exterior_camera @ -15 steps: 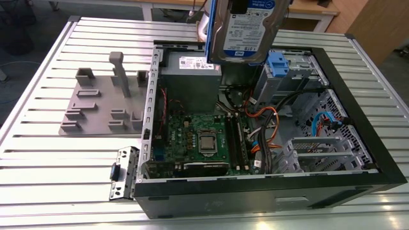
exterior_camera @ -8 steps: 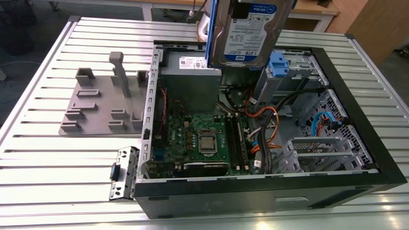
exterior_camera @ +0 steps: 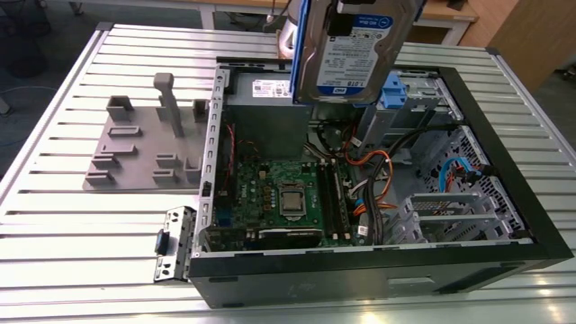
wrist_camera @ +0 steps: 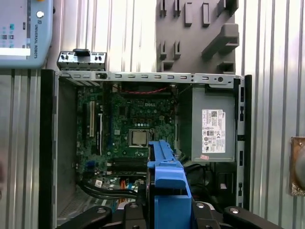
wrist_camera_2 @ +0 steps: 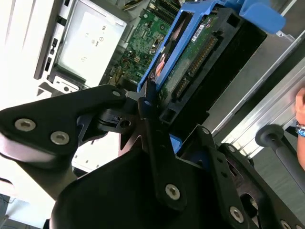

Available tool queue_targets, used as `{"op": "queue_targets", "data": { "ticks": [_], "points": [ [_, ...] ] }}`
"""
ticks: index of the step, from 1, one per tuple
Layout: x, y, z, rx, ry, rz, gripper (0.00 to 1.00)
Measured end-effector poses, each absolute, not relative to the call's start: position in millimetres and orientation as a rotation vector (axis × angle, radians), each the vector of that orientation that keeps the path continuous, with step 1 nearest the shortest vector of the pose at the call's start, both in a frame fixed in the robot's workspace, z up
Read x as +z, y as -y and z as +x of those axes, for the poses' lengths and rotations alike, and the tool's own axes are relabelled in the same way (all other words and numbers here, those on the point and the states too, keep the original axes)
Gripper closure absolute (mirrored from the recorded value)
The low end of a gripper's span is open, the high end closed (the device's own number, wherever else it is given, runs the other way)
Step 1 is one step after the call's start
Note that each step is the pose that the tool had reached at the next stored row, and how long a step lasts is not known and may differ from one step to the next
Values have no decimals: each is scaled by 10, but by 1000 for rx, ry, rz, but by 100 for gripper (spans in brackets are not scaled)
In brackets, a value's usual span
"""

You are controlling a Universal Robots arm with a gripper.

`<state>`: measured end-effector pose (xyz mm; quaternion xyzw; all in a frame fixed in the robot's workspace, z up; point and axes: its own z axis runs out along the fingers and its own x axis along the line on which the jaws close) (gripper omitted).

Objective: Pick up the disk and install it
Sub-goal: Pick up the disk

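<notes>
Slatted table [exterior_camera: 63,216] carries the open computer case [exterior_camera: 508,175]; above it the hand [wrist_camera_2: 164,119] grips the disk [exterior_camera: 355,54] by its blue carrier [wrist_camera: 164,176] (held on edge), which could snag loose cables [exterior_camera: 373,169] or slip.

I'm working in a robotics lab: slotted aluminium bench [exterior_camera: 72,223], opened computer case [exterior_camera: 360,277] (teach pendant [wrist_camera: 24,33] lying alongside).
</notes>
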<state>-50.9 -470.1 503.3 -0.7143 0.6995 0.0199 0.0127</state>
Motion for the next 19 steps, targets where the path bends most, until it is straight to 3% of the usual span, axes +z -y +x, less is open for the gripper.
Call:
{"op": "queue_targets", "data": {
  "ticks": [19],
  "points": [
    [4963, 5022, -491, 62, -2180, -2226, 64]
  ]
}}
